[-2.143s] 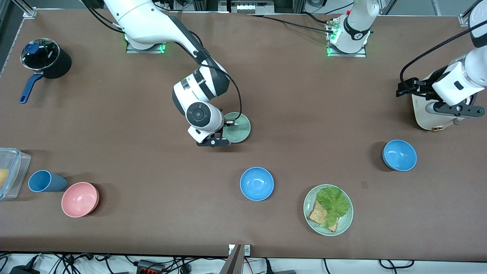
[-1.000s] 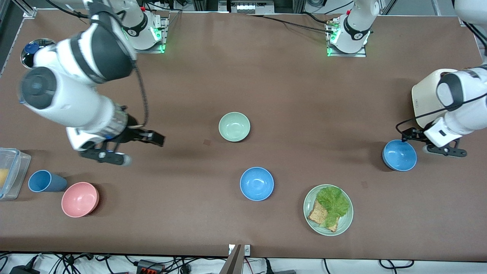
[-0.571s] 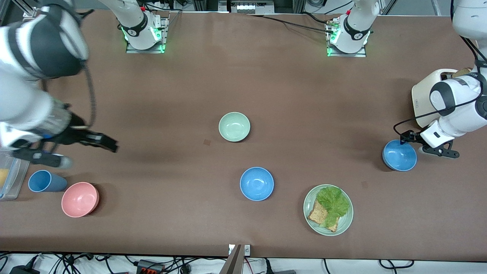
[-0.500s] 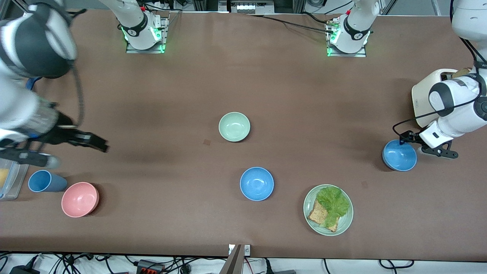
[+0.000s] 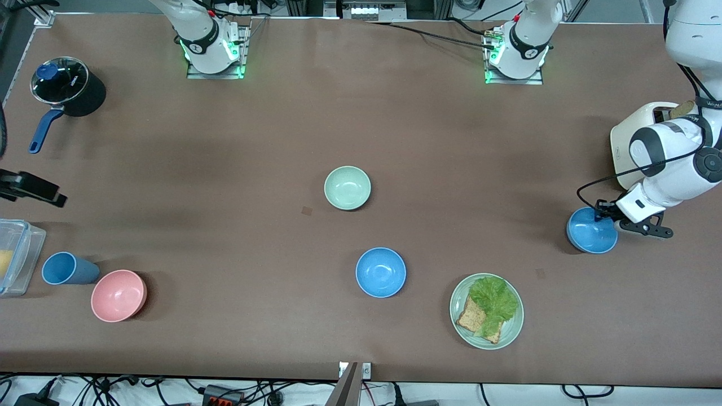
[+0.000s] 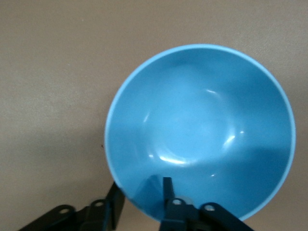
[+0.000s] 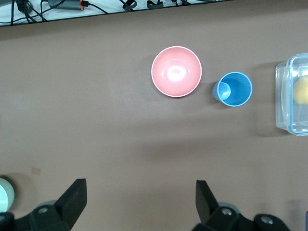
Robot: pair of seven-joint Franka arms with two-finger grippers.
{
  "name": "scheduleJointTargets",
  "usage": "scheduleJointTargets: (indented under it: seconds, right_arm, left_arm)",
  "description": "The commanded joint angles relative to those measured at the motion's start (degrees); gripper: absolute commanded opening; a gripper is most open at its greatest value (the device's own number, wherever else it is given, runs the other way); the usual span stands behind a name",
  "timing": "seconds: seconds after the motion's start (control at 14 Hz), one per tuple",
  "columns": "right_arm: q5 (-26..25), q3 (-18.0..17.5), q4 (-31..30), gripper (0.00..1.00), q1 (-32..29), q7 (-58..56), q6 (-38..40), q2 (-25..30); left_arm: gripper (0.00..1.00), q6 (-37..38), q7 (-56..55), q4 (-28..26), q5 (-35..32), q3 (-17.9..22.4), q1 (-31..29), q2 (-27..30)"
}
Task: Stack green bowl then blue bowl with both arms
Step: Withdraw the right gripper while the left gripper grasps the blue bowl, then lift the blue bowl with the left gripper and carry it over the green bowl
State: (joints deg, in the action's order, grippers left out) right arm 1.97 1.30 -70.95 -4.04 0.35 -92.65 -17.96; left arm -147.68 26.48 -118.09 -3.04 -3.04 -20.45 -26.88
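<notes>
The green bowl (image 5: 347, 188) sits alone in the middle of the table. One blue bowl (image 5: 381, 272) lies nearer the front camera than it. A second blue bowl (image 5: 592, 231) (image 6: 199, 130) rests on the table at the left arm's end. My left gripper (image 5: 601, 213) (image 6: 142, 199) is closing on this bowl's rim, one finger inside the bowl and one outside. My right gripper (image 7: 139, 190) hangs open and empty over bare table at the right arm's end, and only its black fingers (image 5: 34, 189) show in the front view.
A pink bowl (image 5: 119, 295), a blue cup (image 5: 65, 268) and a clear container (image 5: 14, 256) sit at the right arm's end, with a black pot (image 5: 67, 87) farther back. A plate with lettuce and toast (image 5: 510, 332) lies near the front edge. A cream toaster (image 5: 629, 135) stands beside the left arm.
The right arm let go of the green bowl and swung away to its end of the table. The left gripper came down on the blue bowl's rim and is closing.
</notes>
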Motion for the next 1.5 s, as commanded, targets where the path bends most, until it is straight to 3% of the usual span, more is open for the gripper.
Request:
scheduleJointTargets:
  seconds: [0.0, 0.07, 0.43, 0.64, 0.79, 1.0, 1.14, 1.43]
  right_arm:
    - [-0.4, -0.2, -5.5, 1.00, -0.2, -3.1, 0.2, 4.5]
    - [-0.5, -0.2, -7.3, 1.00, -0.3, -2.9, 0.1, 5.7]
    - [-0.6, 0.0, -9.6, 1.00, -0.2, -1.8, 0.2, 7.4]
    - [-0.6, 0.0, -14.2, 1.00, -0.1, -1.5, -2.2, 10.0]
    - [-0.6, 0.0, -17.6, 1.00, -0.2, -1.5, -4.8, 11.9]
    - [-1.1, 0.0, -21.5, 1.00, -0.2, -1.6, -7.5, 14.3]
    - [-2.1, -0.1, -22.6, 1.00, -0.1, -1.6, -7.7, 15.2]
    - [-2.1, -0.3, -22.6, 1.00, 0.2, -1.6, -7.3, 15.5]
  left_arm:
    - [0.09, 0.3, 0.3, 1.6, -0.7, -0.5, -0.1, -0.7]
    - [0.00, 0.8, 0.2, 2.2, -0.7, -0.6, 0.2, -0.7]
    - [0.00, 13.5, 0.7, 4.2, -0.8, -3.5, 0.0, 3.0]
    - [0.00, 26.1, -0.4, 4.2, 0.3, -8.9, -0.2, 9.2]
    - [0.00, 31.6, -3.5, 4.2, 4.9, -12.5, -0.2, 13.6]
    - [0.00, 37.5, -14.8, 4.3, 8.6, -19.8, 0.0, 17.5]
    - [0.00, 39.9, -31.0, 5.3, 10.2, -28.8, 0.0, 18.5]
    - [0.00, 30.6, -55.2, 5.7, 10.7, -41.1, 0.4, 14.2]
